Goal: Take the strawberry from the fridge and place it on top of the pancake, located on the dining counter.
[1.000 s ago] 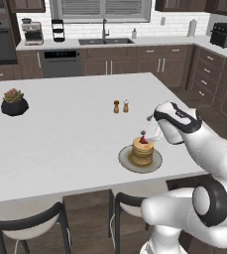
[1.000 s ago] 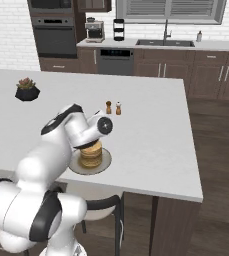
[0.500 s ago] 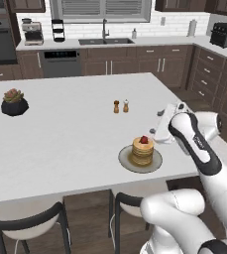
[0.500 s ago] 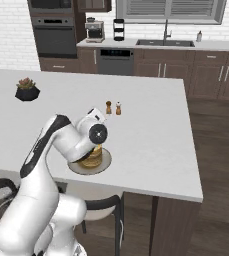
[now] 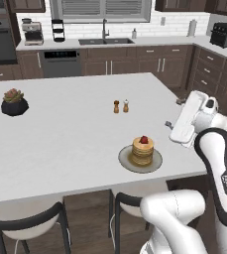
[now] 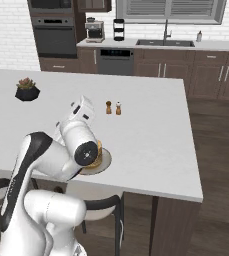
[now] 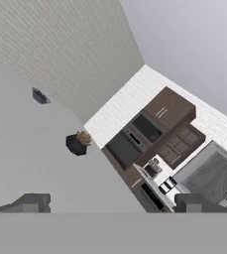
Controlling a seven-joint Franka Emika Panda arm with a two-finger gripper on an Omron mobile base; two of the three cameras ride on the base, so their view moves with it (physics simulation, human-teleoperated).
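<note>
Red strawberry, tiny and bright, sits on top of the pancake, a short golden-tan stack much wider than the berry. Stack rests on a round grey plate near the front edge of the dining counter, white top. Berry upright at the stack's centre, nothing touching it. Gripper is off to the right of the plate, raised and well apart from the stack; jaws released, spread wide, holding nothing. In the hand view both dark fingertips stand far apart. Salt and pepper shakers stand behind the plate; potted plant at far left of counter.
</note>
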